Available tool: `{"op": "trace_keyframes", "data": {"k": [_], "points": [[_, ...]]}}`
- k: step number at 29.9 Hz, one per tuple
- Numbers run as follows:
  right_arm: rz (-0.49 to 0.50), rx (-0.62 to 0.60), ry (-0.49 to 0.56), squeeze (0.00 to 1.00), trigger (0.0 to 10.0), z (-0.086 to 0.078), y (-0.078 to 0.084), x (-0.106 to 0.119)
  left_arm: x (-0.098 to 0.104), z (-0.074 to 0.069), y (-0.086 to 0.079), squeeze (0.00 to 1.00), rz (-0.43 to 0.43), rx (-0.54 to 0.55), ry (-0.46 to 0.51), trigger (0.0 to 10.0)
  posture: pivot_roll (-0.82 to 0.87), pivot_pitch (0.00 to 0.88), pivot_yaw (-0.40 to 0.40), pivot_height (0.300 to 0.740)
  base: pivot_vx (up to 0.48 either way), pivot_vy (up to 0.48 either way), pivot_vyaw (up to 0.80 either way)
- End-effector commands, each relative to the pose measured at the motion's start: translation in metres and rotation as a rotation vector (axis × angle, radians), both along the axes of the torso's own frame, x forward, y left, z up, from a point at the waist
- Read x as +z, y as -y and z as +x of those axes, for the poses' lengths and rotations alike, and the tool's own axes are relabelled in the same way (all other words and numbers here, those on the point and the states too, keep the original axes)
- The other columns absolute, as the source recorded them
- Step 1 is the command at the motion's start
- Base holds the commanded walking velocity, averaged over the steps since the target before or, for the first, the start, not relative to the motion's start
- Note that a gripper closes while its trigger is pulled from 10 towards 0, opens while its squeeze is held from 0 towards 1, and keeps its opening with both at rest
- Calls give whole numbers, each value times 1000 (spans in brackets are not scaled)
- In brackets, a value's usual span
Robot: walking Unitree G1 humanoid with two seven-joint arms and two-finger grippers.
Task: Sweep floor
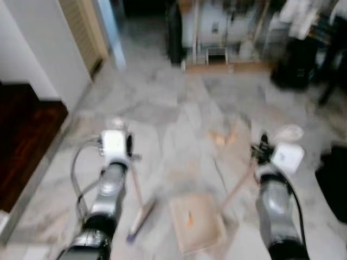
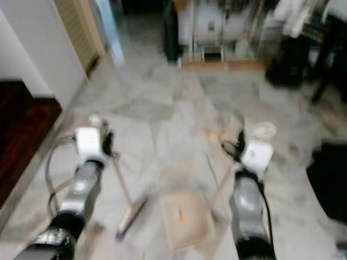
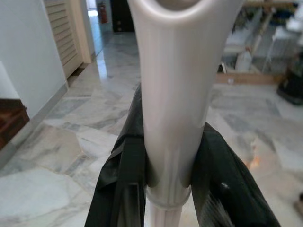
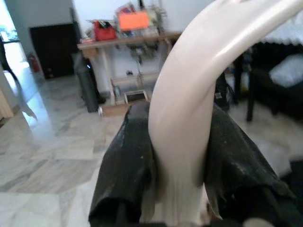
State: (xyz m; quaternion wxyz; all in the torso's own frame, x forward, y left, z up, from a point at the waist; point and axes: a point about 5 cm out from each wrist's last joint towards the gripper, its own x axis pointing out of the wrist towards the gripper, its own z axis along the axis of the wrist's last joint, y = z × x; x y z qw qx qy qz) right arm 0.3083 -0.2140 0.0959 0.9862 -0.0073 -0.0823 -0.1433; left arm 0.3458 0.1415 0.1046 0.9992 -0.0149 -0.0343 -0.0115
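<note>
Holding the broom by its pale handle, the left gripper has both black fingers clamped against the shaft, which runs down and to the robot's right to a brush head resting on the marble floor. Just right of that head lies the dustpan, a flat tan tray with a small orange scrap in it, directly between the two arms. Its long handle slants up and rightward to the right gripper, whose fingers are closed tight around the cream grip. A faint orange smudge of debris sits farther ahead on the floor, nearer the right arm, so I judge the broom must reach forward past the pan and draw back along its own slant toward the tray mouth. Both eye views are blurred, so finer dirt cannot be made out.
</note>
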Motion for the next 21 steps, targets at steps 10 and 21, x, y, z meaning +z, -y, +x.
{"op": "trace_keyframes", "data": {"k": [10,21], "points": [[5,24,73,0,10000,6,-10,15,9,3,-11,0,23,27,43,10000,-84,0,43,740,343,0,0],[3,17,81,0,10000,3,-8,17,10,2,-22,0,40,58,50,10000,-78,0,37,740,342,0,0]]}}
